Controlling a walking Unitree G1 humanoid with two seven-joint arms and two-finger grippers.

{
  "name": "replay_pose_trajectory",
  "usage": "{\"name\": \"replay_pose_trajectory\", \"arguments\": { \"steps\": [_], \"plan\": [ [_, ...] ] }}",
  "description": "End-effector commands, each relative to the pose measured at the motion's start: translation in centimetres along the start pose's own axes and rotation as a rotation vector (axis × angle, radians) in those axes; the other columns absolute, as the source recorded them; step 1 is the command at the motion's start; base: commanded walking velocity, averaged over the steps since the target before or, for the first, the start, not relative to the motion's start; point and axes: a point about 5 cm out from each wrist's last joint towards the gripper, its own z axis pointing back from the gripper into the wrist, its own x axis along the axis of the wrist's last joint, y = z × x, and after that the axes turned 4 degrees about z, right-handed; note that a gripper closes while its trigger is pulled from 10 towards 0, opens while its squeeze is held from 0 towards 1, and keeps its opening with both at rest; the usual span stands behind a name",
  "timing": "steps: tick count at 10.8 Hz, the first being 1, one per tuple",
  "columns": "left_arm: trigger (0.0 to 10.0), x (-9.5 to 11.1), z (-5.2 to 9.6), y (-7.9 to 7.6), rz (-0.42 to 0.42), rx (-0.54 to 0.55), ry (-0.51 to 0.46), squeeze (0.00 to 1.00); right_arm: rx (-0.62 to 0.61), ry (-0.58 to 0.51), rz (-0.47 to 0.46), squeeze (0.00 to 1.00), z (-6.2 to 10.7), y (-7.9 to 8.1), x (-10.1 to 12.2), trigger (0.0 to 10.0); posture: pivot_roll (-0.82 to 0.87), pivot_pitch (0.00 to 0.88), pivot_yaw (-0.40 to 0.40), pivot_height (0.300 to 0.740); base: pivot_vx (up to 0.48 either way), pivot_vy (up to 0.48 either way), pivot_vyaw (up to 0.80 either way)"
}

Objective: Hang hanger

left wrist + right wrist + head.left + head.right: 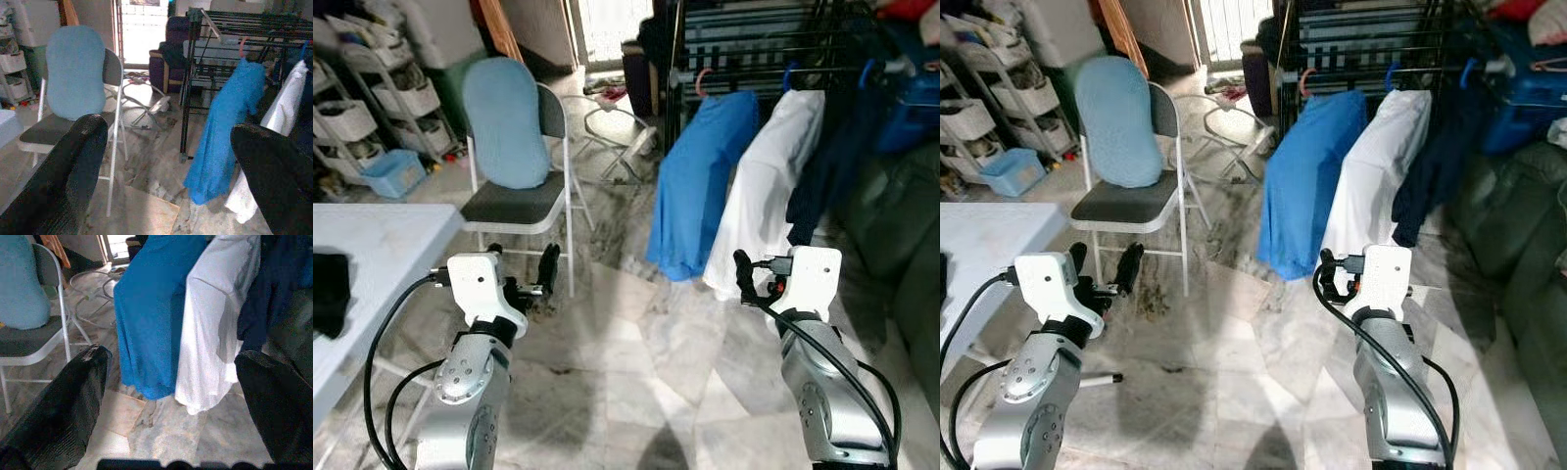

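The left gripper (161, 171) stands with its two black fingers (58, 176) spread wide apart and nothing between them; through the gap the wrist view looks out on the marble floor (636, 362), a folding chair (105, 98) and the drying rack (234, 29). The right gripper (171, 406) is spread just as wide and also holds nothing, its fingers (63, 401) framing the hanging clothes without touching them. In the head views both silver arms are raised in front of the body, forearms angled up from the lower edge, the left arm at about 7 o'clock and the right arm at about 5 o'clock, each wrist block level and its fingers pointing forward over the floor. The task's hangers are on the rack at about 1 o'clock: a pink hanger hook (705, 80) carries a blue garment (700, 181), and just beside it, toward 2 o'clock, a blue hanger hook (790, 76) carries a white garment (759, 196); a dark navy garment (827, 166) hangs next to that one. All three hang well apart from both grippers. The chair, with a pale blue cushion (506, 122) leaning upright against its back, stands at about 11 o'clock, beyond the left gripper. A white table (372, 255) edge shows at 9 o'clock with a dark cloth (328, 294) lying on it. White shelving (362, 108) with a blue bin (391, 171) at its foot stands at about 10 o'clock.
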Motion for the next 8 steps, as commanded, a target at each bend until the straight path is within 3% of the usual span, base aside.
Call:
{"name": "replay_pose_trajectory", "arguments": {
  "steps": [1,2,8],
  "plan": [
    [10.0,-0.05,0.16,0.24,-0.013,0.006,0.0,0.0,0.026,-0.013,0.014,0.0,-0.36,0.64,0.41,10.0,-0.13,0.0,0.112,0.74,0.322,0.0,0.0],
    [10.0,-0.14,0.26,0.17,-0.012,0.004,0.002,0.0,0.002,-0.012,0.06,0.0,-0.47,0.65,0.37,10.0,-0.13,0.0,0.109,0.74,0.322,0.0,0.0],
    [10.0,-0.43,-0.16,-0.47,-0.01,-0.022,0.002,0.0,0.022,0.005,0.08,0.0,-1.0,0.79,0.28,10.0,-0.13,0.0,0.096,0.74,0.334,0.0,0.0]
  ]
}}
